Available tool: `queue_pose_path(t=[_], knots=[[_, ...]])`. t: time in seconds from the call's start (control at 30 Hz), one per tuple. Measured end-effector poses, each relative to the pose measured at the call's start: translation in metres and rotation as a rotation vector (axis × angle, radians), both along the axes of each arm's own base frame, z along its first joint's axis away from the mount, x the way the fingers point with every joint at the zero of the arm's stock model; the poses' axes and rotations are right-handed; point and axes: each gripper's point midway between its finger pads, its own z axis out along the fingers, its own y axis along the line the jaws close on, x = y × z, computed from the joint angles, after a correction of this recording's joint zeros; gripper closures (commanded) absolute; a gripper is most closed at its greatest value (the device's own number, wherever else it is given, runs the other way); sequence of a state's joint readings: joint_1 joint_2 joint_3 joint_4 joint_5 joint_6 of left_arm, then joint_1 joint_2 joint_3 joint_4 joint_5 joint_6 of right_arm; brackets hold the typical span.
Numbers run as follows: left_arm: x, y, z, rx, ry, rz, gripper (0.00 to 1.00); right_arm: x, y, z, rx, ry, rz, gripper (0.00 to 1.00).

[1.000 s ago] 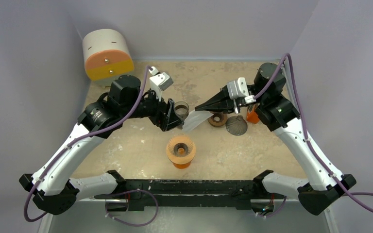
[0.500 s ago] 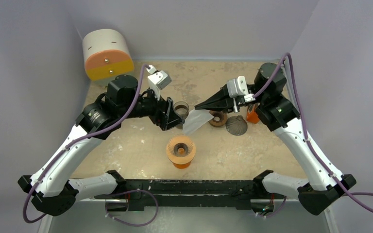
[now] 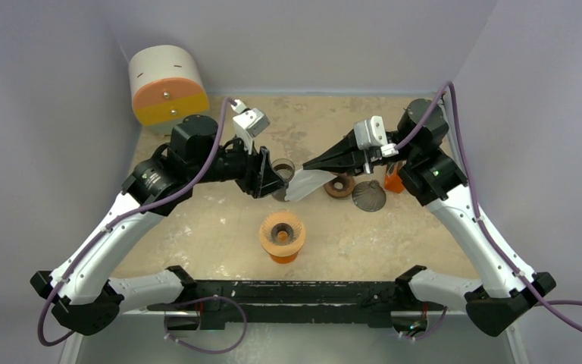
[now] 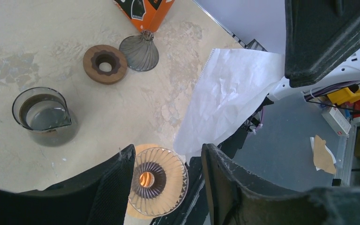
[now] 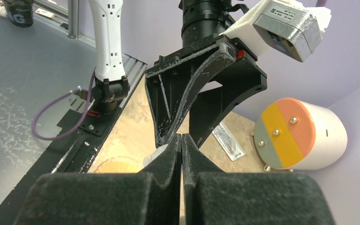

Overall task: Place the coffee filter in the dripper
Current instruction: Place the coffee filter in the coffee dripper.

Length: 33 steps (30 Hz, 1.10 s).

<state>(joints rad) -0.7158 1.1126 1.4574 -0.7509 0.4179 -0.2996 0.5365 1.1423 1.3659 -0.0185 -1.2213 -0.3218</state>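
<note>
The right gripper is closed on the upper edge of the white paper coffee filter. The filter hangs in the air over the middle of the table, sloping down toward the left gripper. That gripper's jaws stand apart, with the filter's lower corner just at their gap; whether it touches a finger cannot be told. The orange dripper stands upright on the table, nearer the arm bases and apart from the filter. A glass beaker sits beside the left gripper.

Both arms inward; left tool jaws apart, right tool tightly shut.
</note>
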Motion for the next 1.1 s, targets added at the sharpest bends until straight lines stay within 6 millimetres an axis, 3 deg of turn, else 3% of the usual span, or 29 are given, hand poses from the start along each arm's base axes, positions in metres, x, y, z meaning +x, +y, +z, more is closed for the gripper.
queue_pose_path(t=[0.23, 0.8, 1.1], knots=[[-0.001, -0.007, 0.006, -0.04, 0.012, -0.019, 0.54, 0.002, 0.001, 0.0, 0.002, 0.007, -0.008, 1.0], [-0.01, -0.007, 0.008, -0.066, 0.042, -0.036, 0.37, 0.003, 0.001, 0.002, 0.007, 0.038, -0.028, 1.0], [-0.011, -0.008, 0.008, -0.078, 0.078, -0.025, 0.36, 0.011, 0.003, -0.003, 0.005, 0.056, -0.071, 1.0]])
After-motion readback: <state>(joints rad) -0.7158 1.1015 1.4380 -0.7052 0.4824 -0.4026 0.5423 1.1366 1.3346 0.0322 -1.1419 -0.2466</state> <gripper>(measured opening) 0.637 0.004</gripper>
